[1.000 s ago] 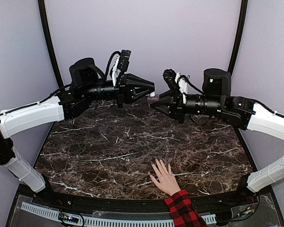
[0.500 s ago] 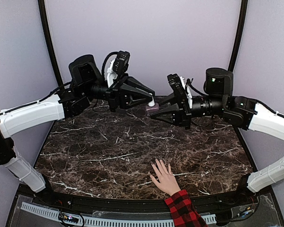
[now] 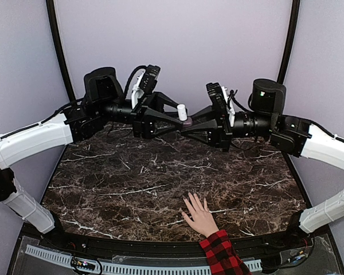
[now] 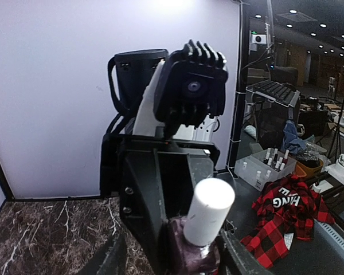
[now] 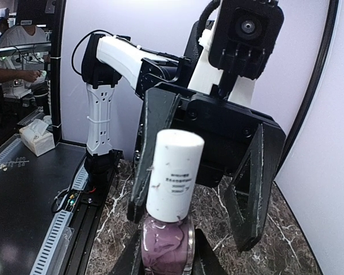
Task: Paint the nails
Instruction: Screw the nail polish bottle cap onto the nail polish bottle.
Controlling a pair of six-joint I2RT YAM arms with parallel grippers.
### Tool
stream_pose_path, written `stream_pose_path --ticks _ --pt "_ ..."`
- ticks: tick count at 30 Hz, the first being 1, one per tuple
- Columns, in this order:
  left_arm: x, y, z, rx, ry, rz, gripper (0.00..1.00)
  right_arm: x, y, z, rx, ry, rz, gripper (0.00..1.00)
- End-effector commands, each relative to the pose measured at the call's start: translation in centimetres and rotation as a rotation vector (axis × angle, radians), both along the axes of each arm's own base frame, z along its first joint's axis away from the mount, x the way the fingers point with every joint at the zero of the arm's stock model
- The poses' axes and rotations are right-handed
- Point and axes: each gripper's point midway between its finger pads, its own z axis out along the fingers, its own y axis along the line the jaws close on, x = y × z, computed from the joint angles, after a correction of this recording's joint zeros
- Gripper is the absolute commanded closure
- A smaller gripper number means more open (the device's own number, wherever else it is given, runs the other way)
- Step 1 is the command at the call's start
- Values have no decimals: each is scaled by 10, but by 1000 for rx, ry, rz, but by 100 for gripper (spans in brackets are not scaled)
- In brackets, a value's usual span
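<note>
ok so the left pincer (image 3: 176,116) has let go since half a second back. It was pinched shut on the white cap (image 3: 182,110) and now its two fingers stand spread, one on each side of the cap, and as far as I can see neither touches it. The right arm has also crept a bit higher. The right pincer (image 3: 187,124) is clamped tight on the purple glass body of the polish bottle (image 5: 166,246) and holds it upright, cap on top, up in the air over the far side of the tabletop (image 3: 132,177). The two pincers sit nose to nose there with the bottle between them. The hand (image 3: 199,216) lies flat on the marble at the near edge, a little right of middle. Its fingers are spread and point away toward the back wall, and a plaid sleeve (image 3: 221,252) covers the wrist. The nails (image 3: 190,196) are down there with it, well apart from the bottle and both pincers, and way too tiny from here to tell if any have colour on them.
</note>
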Motion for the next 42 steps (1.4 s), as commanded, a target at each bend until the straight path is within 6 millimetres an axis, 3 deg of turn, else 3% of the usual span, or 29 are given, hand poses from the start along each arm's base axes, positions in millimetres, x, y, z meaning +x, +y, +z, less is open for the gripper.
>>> stream_pose_path --ticks 1,4,7,10,13,18,26,42 --pt "1 17 21 -36 -60 96 43 6 -1 30 96 -56 -44 100" --pt "9 21 29 -64 -73 170 40 24 -1 28 97 -32 -143 100" --pt "20 26 29 -86 -51 259 40 57 -8 28 119 7 -337 100" --pt "43 30 36 -136 -23 400 40 84 -18 27 136 30 -501 100" --pt "68 35 40 -166 26 535 41 96 -23 27 144 38 -579 100" --pt "86 31 44 -185 87 600 41 114 -25 18 119 58 -674 100" --pt "103 18 42 -183 129 622 46 122 -20 7 70 54 -734 100" --pt "112 4 38 -164 150 607 53 123 -9 0 34 35 -755 100"
